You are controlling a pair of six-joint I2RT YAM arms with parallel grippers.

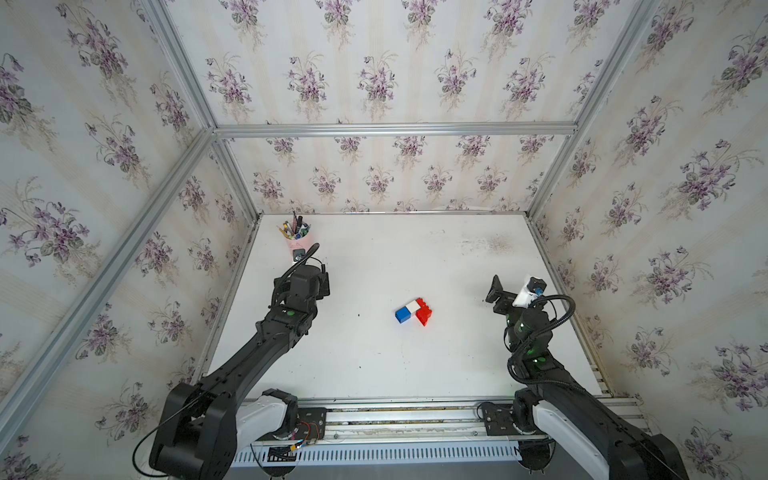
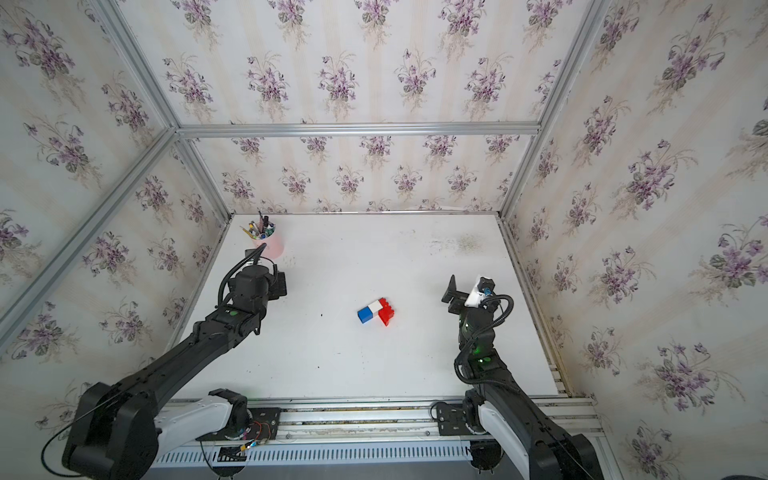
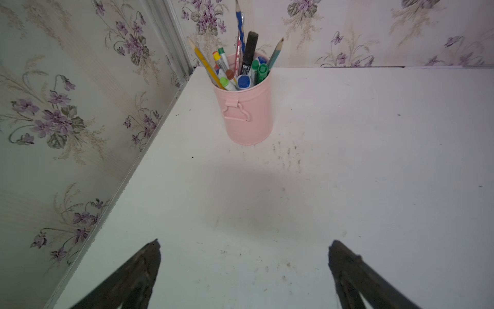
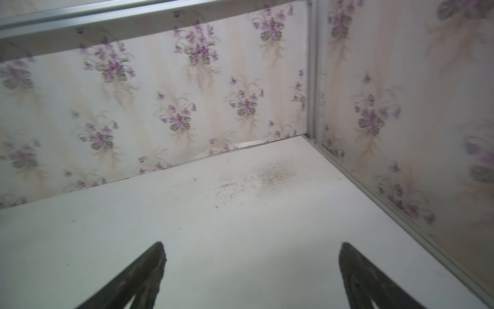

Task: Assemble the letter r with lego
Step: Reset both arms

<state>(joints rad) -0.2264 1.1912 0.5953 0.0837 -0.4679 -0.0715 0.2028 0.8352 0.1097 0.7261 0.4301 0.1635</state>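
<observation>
The lego letter r lies flat on the white table in both top views. Its blue brick and white brick form a line, and red bricks cross the right end. Neither gripper touches it. My left gripper is open and empty, far to the left of the letter, facing the back left corner. My right gripper is also open and empty, well to the right of the letter. The bricks do not show in either wrist view.
A pink cup full of pens and pencils stands in the back left corner, just beyond my left gripper. Flowered walls with metal frame rails enclose the table on three sides. A dark smudge marks the back right.
</observation>
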